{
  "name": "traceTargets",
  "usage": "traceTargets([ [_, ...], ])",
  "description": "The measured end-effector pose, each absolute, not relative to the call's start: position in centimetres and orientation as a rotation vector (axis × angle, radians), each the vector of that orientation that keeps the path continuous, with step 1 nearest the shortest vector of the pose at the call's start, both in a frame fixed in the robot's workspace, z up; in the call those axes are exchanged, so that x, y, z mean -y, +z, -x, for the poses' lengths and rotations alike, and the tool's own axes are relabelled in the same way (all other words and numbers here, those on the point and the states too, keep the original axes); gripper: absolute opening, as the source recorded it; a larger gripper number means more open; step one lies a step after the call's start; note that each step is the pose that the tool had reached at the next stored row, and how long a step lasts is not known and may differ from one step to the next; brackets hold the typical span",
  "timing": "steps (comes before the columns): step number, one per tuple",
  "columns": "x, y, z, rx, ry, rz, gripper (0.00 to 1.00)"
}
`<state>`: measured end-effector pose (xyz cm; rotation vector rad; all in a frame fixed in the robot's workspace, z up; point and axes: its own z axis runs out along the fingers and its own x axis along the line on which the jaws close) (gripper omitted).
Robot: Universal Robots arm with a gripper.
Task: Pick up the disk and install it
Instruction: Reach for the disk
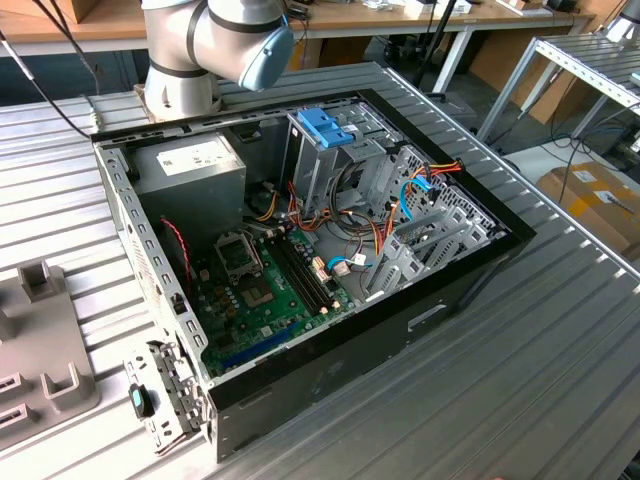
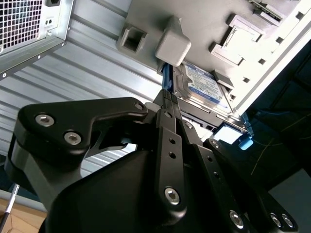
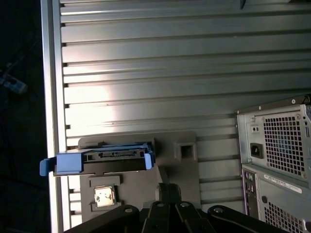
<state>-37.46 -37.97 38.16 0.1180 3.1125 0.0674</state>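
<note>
A: Where is the disk?

B: The disk (image 2: 204,82) sits in a grey fixture (image 2: 160,19), outside the computer case. In the second wrist view its white-and-blue label faces the camera, with the light-blue carrier rail (image 2: 166,80) along one edge; in the first wrist view its connector edge shows instead, framed by the blue carrier, and one blue tab juts out past the fixture's side.

A: And the gripper?

B: The gripper (image 2: 167,104) is just beside the disk; in the second wrist view its black linkage tapers up to the blue rail; whether it touches the rail I cannot tell, and I cannot tell whether the jaws are open or closed.

A: What lies around them?

B: The fixture rests on the ribbed metal tabletop (image 3: 170,58), apart from the back of the computer case (image 3: 277,145), whose vent grille and power socket face it. In the exterior view the case lies on its side with the open side up. The green motherboard (image 1: 260,290) covers its floor; the grey power supply (image 1: 190,165) with a white sticker fills one corner; beside it stands the tall metal drive cage (image 1: 320,170) with a blue latch (image 1: 325,125) on top; orange and blue cables run between them. The arm (image 1: 215,40) rises behind the case.
</note>
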Motion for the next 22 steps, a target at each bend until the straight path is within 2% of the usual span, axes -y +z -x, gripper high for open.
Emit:
traceTargets([
  [22,37.91,38.16,38.38,-3.112,0.067,-0.118,0.11],
])
